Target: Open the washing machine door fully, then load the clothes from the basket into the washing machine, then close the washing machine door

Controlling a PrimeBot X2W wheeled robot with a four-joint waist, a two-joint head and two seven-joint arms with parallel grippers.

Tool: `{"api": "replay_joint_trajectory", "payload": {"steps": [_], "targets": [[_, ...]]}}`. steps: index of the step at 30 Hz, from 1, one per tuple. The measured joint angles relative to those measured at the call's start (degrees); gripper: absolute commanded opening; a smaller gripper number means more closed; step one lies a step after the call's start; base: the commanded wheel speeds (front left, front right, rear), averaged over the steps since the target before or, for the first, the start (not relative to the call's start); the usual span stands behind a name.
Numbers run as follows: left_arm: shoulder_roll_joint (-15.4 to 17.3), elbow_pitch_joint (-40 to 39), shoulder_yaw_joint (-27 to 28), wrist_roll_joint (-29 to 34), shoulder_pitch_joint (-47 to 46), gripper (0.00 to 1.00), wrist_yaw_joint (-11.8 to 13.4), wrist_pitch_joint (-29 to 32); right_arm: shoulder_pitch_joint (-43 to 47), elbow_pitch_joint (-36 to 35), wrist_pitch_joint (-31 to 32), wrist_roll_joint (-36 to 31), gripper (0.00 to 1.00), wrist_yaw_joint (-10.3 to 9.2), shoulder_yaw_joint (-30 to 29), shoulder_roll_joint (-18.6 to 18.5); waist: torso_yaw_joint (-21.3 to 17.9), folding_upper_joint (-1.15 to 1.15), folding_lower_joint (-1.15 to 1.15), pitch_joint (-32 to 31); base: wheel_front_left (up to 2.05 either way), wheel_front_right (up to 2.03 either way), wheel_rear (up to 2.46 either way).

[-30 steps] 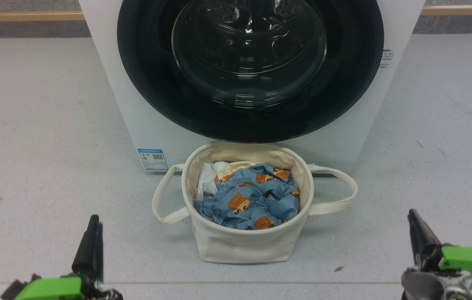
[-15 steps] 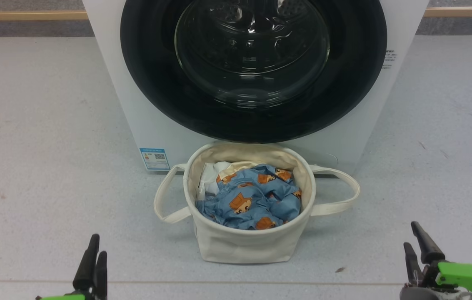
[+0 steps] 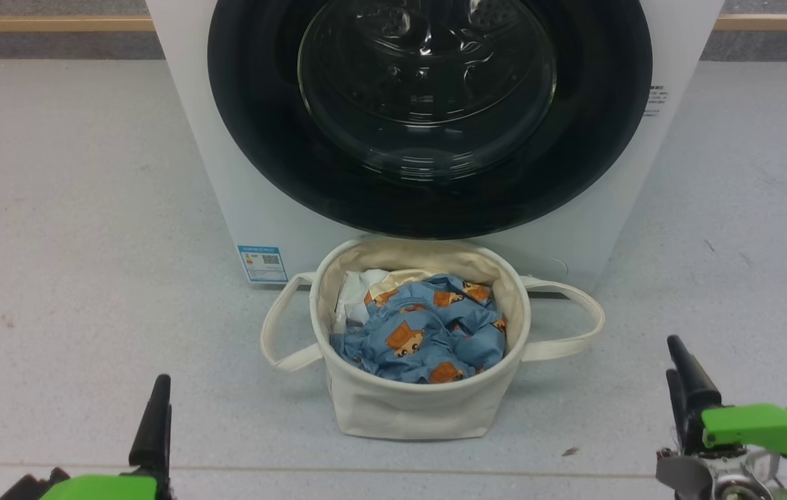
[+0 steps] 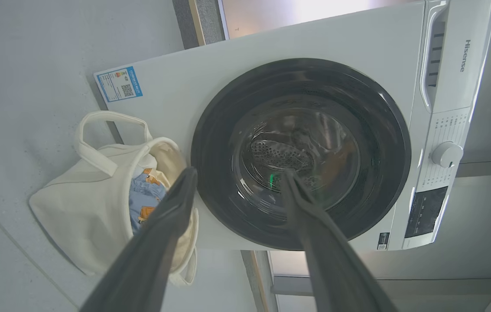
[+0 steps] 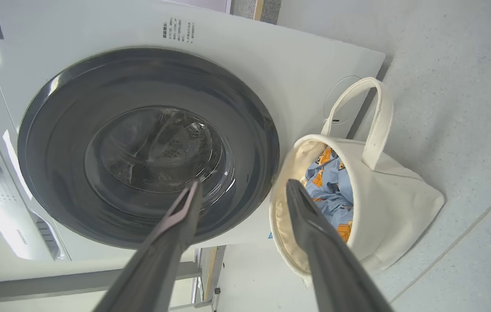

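Note:
The white washing machine stands straight ahead with its black-rimmed, glass-centred door shut. In front of it on the floor sits the cream basket, holding the blue bear-print clothes. My left gripper is low at the left and my right gripper low at the right, both well short of the basket. In the left wrist view my left gripper stands open and empty, pointing at the door. In the right wrist view my right gripper is open too, between the door and the basket.
A plain white bundle lies at the back left inside the basket. Its loop handles stick out on both sides. A blue label marks the machine's lower left corner. Grey floor spreads to either side.
Both grippers have opened wider. The head view has shifted slightly, so machine and basket sit a little further right in the picture.

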Motion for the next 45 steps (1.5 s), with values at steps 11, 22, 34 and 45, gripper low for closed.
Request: {"api": "replay_joint_trajectory", "payload": {"steps": [11, 22, 34, 45], "targets": [[1.9, -0.3, -3.2, 10.6, -1.1, 1.0, 0.8, -1.9, -0.9, -0.2, -1.8, -12.4, 1.0, 0.0, 3.6, -0.5, 0.4, 0.0, 0.0, -0.1, 0.0, 0.0, 0.0], [2.7, -0.3, -3.6, 17.0, -2.2, 1.0, 1.3, -3.5, -2.0, -0.5, -3.4, -18.0, 1.0, 0.0, 5.7, -1.4, 0.8, 0.0, 0.0, -0.1, 0.0, 0.0, 0.0], [3.4, -0.3, -3.9, 24.6, -3.1, 1.0, 1.4, -5.6, -3.5, -0.5, -5.3, -24.6, 1.0, 0.0, 9.1, -3.0, 1.3, 0.0, 0.0, -0.2, 0.0, 0.0, 0.0], [3.9, -0.3, -4.0, 31.8, -3.8, 1.0, 1.4, -7.3, -5.0, -1.0, -7.2, -30.9, 1.0, 0.0, 12.1, -4.4, 1.9, 0.0, 0.0, -0.2, 0.0, 0.0, 0.0]]}}
